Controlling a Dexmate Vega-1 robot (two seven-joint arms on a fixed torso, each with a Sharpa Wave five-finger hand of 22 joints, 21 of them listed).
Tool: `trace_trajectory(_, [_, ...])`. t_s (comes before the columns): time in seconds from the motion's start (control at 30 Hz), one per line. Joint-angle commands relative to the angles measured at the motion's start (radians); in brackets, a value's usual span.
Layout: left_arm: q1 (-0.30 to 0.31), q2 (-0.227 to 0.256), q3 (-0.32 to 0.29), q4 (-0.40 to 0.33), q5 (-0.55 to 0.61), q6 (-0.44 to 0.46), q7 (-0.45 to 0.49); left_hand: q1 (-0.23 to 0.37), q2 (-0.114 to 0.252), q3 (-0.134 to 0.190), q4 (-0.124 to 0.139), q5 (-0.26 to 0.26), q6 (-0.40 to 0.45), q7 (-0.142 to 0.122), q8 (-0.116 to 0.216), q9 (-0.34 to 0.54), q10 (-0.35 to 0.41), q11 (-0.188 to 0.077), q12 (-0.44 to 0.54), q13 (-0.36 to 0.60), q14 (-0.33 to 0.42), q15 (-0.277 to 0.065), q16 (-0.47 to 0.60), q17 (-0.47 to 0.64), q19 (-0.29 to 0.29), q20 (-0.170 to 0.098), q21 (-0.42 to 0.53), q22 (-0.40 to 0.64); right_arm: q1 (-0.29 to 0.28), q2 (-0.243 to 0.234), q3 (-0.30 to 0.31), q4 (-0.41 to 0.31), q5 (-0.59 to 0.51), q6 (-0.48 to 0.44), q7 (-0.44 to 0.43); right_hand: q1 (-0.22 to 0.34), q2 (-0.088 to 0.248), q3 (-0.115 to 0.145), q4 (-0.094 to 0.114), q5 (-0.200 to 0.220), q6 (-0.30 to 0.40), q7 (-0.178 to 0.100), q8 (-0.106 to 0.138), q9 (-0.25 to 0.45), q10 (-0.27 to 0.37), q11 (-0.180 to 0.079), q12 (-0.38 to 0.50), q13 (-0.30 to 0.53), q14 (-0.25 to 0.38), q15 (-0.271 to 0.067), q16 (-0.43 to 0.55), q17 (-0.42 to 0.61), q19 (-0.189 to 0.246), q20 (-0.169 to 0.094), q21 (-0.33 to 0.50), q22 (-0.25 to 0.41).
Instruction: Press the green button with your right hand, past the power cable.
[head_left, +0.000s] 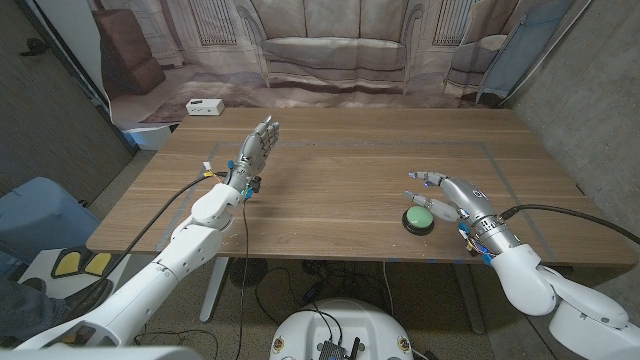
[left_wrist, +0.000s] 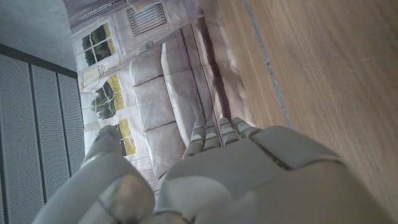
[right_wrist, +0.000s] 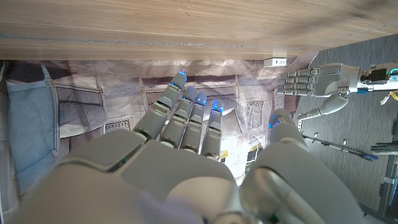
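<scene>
Fingers spread and holding nothing, the right hand (head_left: 447, 197) hovers at lower right just above and beside the green button (head_left: 417, 219), far nearer than the left hand (head_left: 256, 150).

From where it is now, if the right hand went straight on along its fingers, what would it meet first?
Nothing, as far as I can tell: the right hand points across bare table, with the green button beside it; height is unclear.

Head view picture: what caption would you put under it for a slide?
Robot's right hand hovers open beside a green button on a wooden table; its left hand is held open, fingers forward.
</scene>
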Motion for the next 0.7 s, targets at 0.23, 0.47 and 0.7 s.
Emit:
trace_trajectory(0.23, [-0.002, 0.004, -0.004, -0.004, 0.013, 0.001, 0.012, -0.001, 0.004, -0.001, -0.001, -0.001, 0.009, -0.002, -0.003, 0.002, 0.003, 0.001, 0.002, 0.003, 0.006, 0.001, -0.002, 0.003, -0.003, 0.006, -0.004, 0.006, 0.079, 0.109, 0.02, 0.073, 0.159, 0.139, 0.064, -0.01, -0.006, -0.008, 0.002, -0.006, -0.007, 0.005, 0.001, 0.003, -0.005, 0.006, 0.001, 0.002, -0.005, 0.0, -0.002, 0.005, -0.004, 0.007, -0.002, 0.002])
trace_trajectory(0.47, [0.01, 0.014, -0.012, -0.023, 0.012, 0.003, 0.019, -0.002, 0.003, -0.002, -0.002, -0.002, 0.009, -0.003, -0.003, 0.002, 0.002, 0.0, 0.002, 0.003, 0.006, 0.001, -0.002, 0.003, -0.002, 0.006, -0.003, 0.006, 0.114, 0.138, 0.011, 0.107, 0.241, 0.186, 0.1, -0.014, -0.007, -0.012, 0.004, -0.008, -0.009, 0.009, 0.002, 0.003, -0.008, 0.01, 0.001, 0.003, -0.009, 0.005, -0.003, 0.006, -0.007, 0.01, -0.003, 0.002])
trace_trajectory(0.7, [0.015, 0.01, -0.015, -0.023, 0.011, -0.011, 0.019, -0.003, 0.001, -0.004, -0.002, -0.002, 0.01, -0.001, -0.003, 0.002, 0.003, 0.0, 0.002, 0.003, 0.008, 0.001, -0.002, 0.003, -0.001, 0.006, -0.003, 0.006, 0.142, 0.162, -0.004, 0.128, 0.308, 0.203, 0.131, -0.016, -0.008, -0.014, 0.005, -0.01, -0.011, 0.011, 0.002, 0.003, -0.009, 0.012, 0.001, 0.003, -0.01, 0.007, -0.002, 0.007, -0.009, 0.012, -0.004, 0.002])
